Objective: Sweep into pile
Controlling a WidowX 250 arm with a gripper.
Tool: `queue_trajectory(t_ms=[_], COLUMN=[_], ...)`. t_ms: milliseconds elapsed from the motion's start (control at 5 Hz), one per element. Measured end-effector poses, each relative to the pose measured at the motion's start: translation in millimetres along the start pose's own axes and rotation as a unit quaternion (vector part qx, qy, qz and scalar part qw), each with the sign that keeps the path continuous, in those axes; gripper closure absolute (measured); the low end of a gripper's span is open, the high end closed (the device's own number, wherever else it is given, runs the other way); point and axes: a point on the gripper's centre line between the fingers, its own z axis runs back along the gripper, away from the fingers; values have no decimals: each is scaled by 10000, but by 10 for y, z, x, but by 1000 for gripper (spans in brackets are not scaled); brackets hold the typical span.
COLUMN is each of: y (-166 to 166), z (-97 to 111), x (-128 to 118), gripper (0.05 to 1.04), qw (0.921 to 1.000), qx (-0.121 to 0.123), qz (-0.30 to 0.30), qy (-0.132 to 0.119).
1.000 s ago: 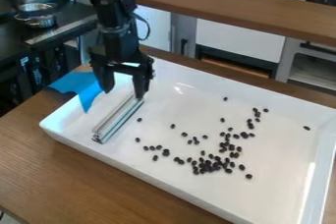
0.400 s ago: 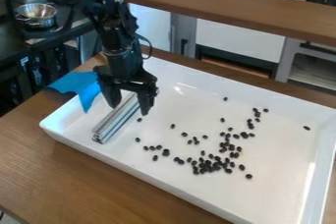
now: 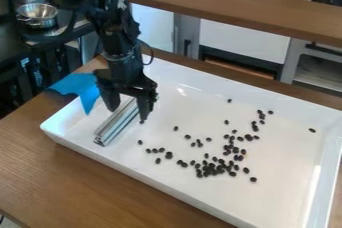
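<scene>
A: What's hard to see?
B: The far end of the metal bar [image 3: 117,127] is hidden behind the gripper [image 3: 128,112]. The tray [image 3: 280,182] runs past the view's lower right, and the black arm [image 3: 120,32] is cut off at the top edge.
A: And the dark beans [image 3: 215,170]?
B: They clump too tightly to count, mostly mid-tray, with strays around. 1 sits right by a fingertip; I can't tell if they touch.
A: How is the arm posed?
B: It enters at the upper left, bends, and drops steeply, gripper pointing down over the tray's left part.
A: Is the claw clenched?
B: No, its 2 fingers stand spread, straddling the bar. I can't tell whether either touches it.
</scene>
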Motion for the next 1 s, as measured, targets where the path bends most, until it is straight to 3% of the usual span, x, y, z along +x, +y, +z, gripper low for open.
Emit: queue_trajectory(t_ms=[400,800,1000], y=[93,111,85], z=[-74,-200,-219], x=[-45,-79,-112], gripper=[83,112,392], qw=[9985,9975,9977], qx=[503,572,488], qz=[-88,-103,-187], qy=[199,397,439])
